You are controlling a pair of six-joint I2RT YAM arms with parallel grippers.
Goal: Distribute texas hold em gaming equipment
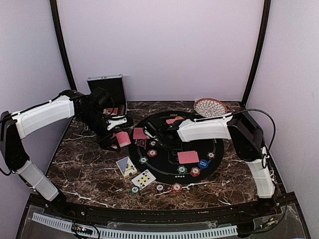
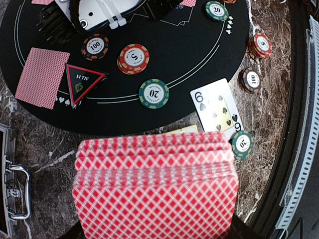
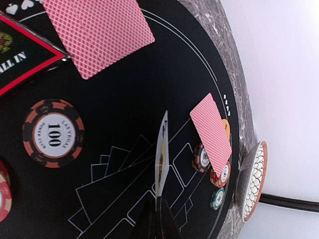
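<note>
**A:** What has the left gripper [image 1: 113, 140] got?

**B:** It's clamped on a deck of red-backed cards [image 2: 154, 191]. The stack has slid a little, so its edges step, and the fingers are hidden under it.

**A:** And the right gripper [image 3: 157, 215]?

**B:** It's pinched on a single card [image 3: 162, 149], seen edge-on and standing upright over the black mat [image 3: 129, 89].

**A:** What's closest to that card?

**B:** To its left in the wrist view lies a black-and-orange chip [image 3: 53, 133] marked 100. Past that are the triangle marker [image 3: 20, 59], black with a red edge and reading ALL IN, and a flat red-backed card [image 3: 97, 32]. To its right, another red card [image 3: 212, 132] rests on a cluster of chips [image 3: 222, 175].

**A:** And around the deck?

**B:** Just ahead of it a face-up six of spades [image 2: 218, 109] lies on the marble table [image 2: 45, 144], which is dark brown with white veins. A green 20 chip [image 2: 242, 144] touches its corner. Farther ahead on the mat sits a red 5 chip [image 2: 133, 58].

**A:** Containers?

**B:** The silver case [image 1: 105, 89] stands behind the left gripper with its lid up and black lining showing. Something red and white lies inside, too small to name. The round woven dish [image 1: 210, 107] sits beyond the right gripper at the mat's far edge, red-rimmed with a scalloped pattern inside.
</note>
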